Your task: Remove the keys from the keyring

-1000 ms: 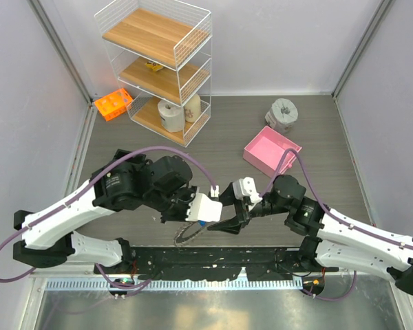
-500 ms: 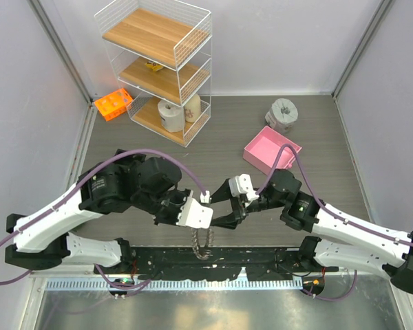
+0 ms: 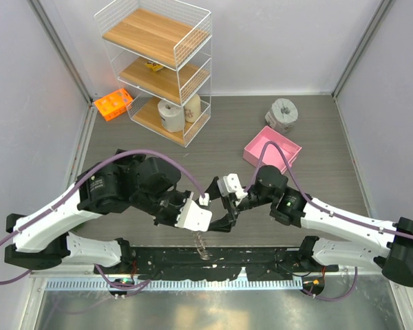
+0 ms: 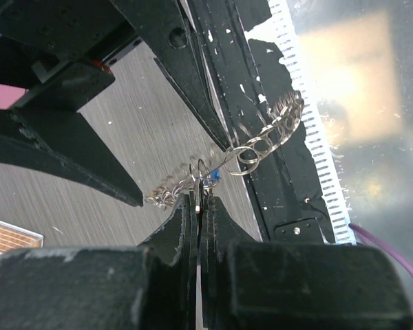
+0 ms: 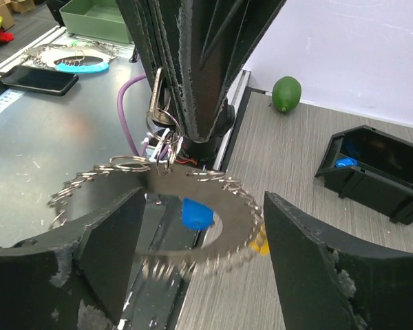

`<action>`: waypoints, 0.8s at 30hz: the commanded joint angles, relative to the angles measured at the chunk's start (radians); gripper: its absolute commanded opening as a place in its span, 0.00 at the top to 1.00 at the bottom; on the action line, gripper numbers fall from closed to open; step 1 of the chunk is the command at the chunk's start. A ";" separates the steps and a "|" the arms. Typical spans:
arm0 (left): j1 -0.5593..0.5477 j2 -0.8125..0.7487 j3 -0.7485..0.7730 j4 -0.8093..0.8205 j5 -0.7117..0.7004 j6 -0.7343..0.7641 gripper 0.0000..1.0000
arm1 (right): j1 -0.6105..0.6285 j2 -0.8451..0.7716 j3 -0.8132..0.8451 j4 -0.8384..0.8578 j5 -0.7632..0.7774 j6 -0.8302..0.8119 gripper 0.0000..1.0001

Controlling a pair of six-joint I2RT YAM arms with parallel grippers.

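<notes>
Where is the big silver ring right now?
In the top view, the keyring hangs low in the middle, pinched by the left hand, with the open right hand close beside it.

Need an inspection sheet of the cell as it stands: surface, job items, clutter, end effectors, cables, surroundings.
Surface: dark grey wood-grain table; no spills seen.
Job's things: large silvery chain-like keyring held up by the left end effector; small keys, blue and yellow heads visible, on the ring.
Clutter: pink plastic box, grey toilet paper roll, orange plastic rack, white wire shelf unit, all at the far side.
End effectors: left shut on the keyring; right end effector open, fingers either side of the ring.
Cables: purple cables arch over both arms; no snag seen.
Surroundings: pale enclosure walls; steel bench past the near edge.
</notes>
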 commanded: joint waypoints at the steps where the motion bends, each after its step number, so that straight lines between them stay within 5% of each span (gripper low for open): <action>1: -0.006 -0.021 0.053 0.039 0.054 0.019 1.00 | -0.002 0.016 0.065 0.072 -0.044 -0.009 0.21; 10: -0.010 -0.010 0.064 0.048 0.073 0.025 1.00 | 0.015 0.043 0.086 0.096 -0.056 -0.017 0.13; 24: -0.014 -0.017 0.079 0.040 0.034 0.033 1.00 | 0.029 -0.035 0.065 -0.061 -0.042 -0.030 0.34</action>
